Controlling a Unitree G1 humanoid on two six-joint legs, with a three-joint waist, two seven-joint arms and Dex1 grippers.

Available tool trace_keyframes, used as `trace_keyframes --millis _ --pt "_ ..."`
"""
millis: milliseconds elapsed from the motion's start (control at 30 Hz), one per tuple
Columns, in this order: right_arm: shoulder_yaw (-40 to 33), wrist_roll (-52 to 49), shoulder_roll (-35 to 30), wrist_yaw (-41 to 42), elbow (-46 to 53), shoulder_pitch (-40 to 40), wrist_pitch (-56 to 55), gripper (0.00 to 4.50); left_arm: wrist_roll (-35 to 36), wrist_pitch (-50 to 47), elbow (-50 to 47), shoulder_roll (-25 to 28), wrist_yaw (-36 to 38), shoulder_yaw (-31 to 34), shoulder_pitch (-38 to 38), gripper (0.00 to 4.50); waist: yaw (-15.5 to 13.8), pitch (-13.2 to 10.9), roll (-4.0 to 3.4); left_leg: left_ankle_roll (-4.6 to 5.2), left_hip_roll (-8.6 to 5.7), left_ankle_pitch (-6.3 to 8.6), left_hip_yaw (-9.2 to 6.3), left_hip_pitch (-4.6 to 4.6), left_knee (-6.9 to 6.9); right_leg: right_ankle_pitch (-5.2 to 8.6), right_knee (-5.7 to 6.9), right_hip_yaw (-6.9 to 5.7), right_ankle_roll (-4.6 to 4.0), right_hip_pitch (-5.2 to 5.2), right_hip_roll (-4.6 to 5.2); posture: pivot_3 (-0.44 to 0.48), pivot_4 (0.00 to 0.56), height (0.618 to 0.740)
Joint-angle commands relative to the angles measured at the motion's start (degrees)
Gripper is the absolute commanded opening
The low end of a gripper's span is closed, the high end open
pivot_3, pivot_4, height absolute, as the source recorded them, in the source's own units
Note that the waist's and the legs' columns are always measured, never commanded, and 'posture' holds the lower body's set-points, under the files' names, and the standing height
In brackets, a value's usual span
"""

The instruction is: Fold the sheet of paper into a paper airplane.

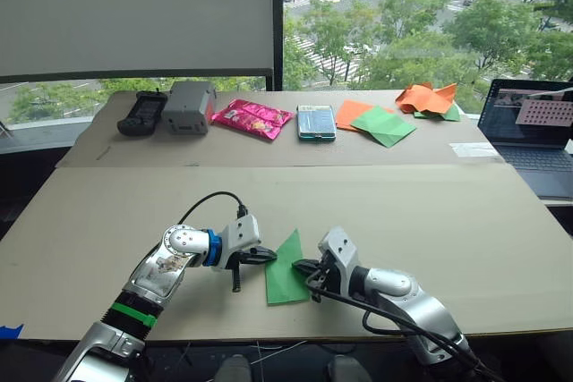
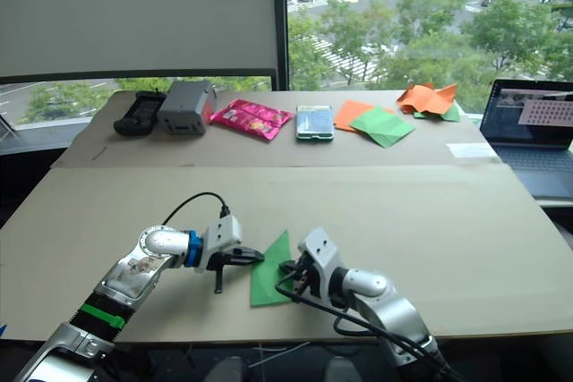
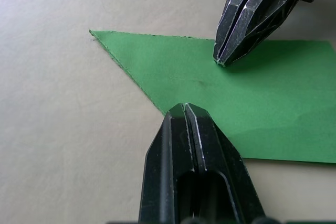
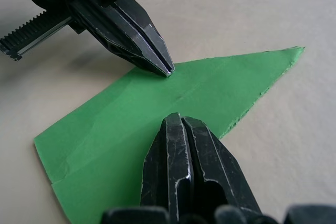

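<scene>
The bright green sheet of paper (image 1: 286, 273) lies flat near the table's front edge, folded into a pointed triangular wedge of layered flaps with its tip pointing away from me. My left gripper (image 1: 271, 257) is shut, and its tip rests on the paper's left edge (image 4: 167, 71). My right gripper (image 1: 298, 266) is shut too, its tip pressing down on the paper's right side (image 3: 220, 61). Neither holds the paper between its fingers. In the wrist views the two tips face each other across the green paper (image 3: 273, 103).
On the far table stand a black controller (image 1: 141, 114), a grey box (image 1: 188, 106), a pink packet (image 1: 252, 118), a small flat box with teal sides, a duller green diamond sheet (image 1: 385, 126) on orange paper, a crumpled orange-and-green heap (image 1: 430, 98) and a laptop (image 1: 535, 127).
</scene>
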State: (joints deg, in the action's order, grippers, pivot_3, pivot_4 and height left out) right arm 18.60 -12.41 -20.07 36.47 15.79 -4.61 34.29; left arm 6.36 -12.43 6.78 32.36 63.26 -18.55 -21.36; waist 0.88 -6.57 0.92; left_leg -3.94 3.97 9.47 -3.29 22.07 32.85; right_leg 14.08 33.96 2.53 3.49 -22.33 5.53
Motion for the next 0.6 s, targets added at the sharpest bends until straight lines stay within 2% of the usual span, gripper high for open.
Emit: trace_keyframes --millis 33,600 --pt "2.6 0.8 -1.9 1.0 -3.7 3.8 2.5 0.00 -2.4 -0.8 1.7 0.9 -0.2 -1.2 0.9 0.04 0.0 0.0 0.04 -0.01 0.00 0.01 0.00 0.00 0.00 0.00 0.00 0.00 0.00 0.00 0.00 0.000 0.150 0.718" --pt "4.7 0.4 -5.4 3.9 -1.7 9.5 3.0 0.00 -2.3 -1.0 1.2 1.7 0.1 -1.0 1.3 0.04 0.0 0.3 0.29 -0.26 0.00 0.17 0.00 -0.10 -0.01 0.05 -0.03 -0.05 0.00 0.00 0.07 0.000 0.150 0.718"
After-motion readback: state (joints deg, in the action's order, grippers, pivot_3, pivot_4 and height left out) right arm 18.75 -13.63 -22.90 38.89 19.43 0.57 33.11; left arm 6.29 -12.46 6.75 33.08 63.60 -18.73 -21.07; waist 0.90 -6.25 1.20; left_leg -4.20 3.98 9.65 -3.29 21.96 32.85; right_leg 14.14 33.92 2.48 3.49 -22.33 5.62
